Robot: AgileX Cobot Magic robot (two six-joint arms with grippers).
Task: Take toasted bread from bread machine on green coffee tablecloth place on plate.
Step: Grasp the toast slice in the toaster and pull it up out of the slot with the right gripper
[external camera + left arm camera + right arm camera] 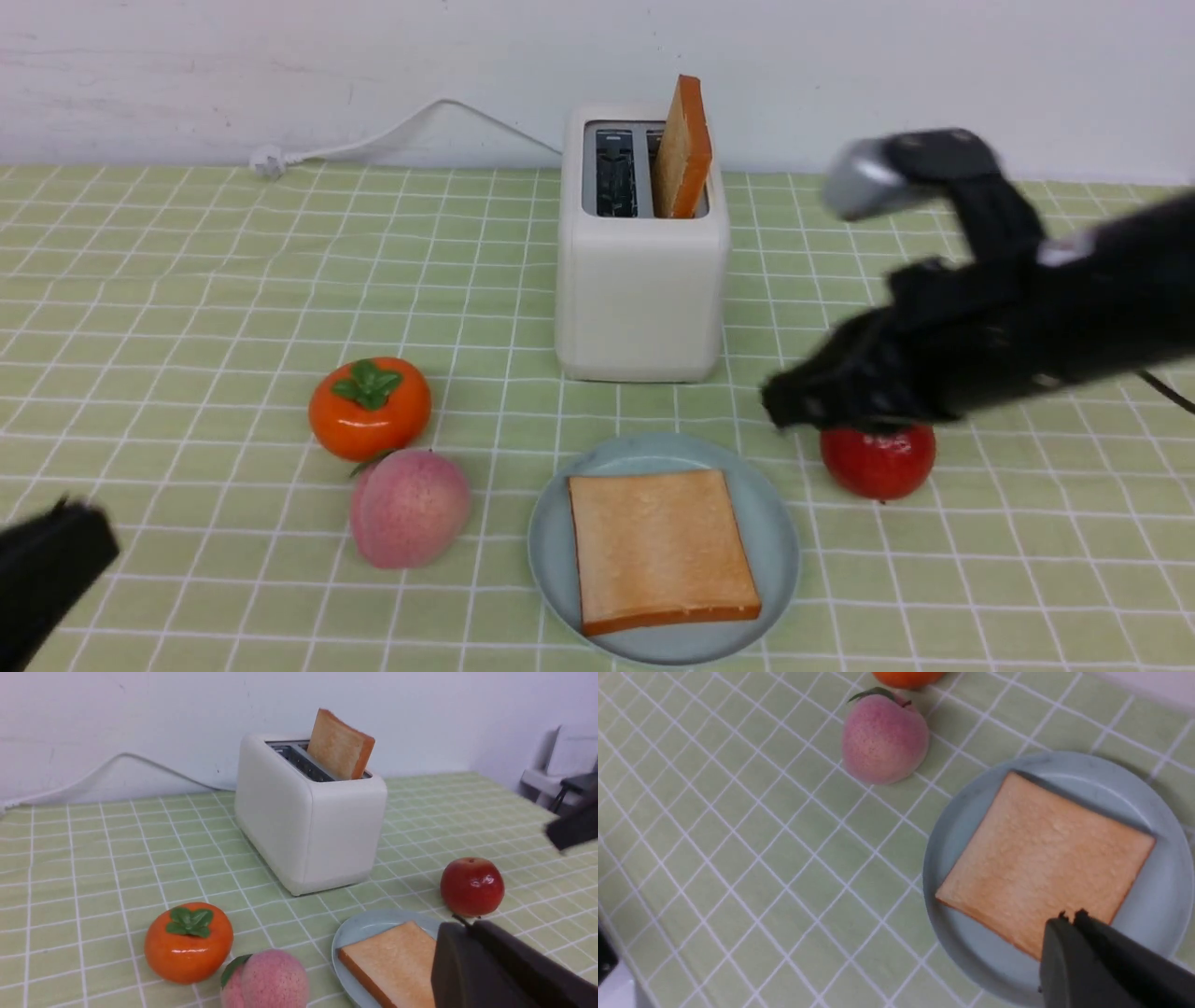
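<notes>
One thick square slice of golden-tan toasted bread lies flat on the round pale blue-green plate, just in front of the boxy cream-white bread machine, on the robot's side. It fills most of the plate, its darker crust edge facing the robot. The second slice of toast stands up out of the bread machine's right-hand slot, leaning a little. The left-hand slot shows only grey metal.

Everything sits on the green coffee tablecloth, a light yellow-green cloth with thin white grid lines that covers the counter. A white power cord trails from behind the bread machine, off to its left along the wall.

Now the fruit. A glossy orange persimmon with a green leaf cap sits in front of the bread machine and to its left. A pink peach is nearer the robot, just beside the persimmon. A shiny red apple sits in front of the bread machine and to its right.

The black right hand hangs in front of the bread machine and to its right, blurred in the front view. Its fingers are pressed together, gripping nothing, with the tips over the plate's slice. The black left hand is far off to the bread machine's front left, at the counter's near edge. It too is closed tight and empty.
</notes>
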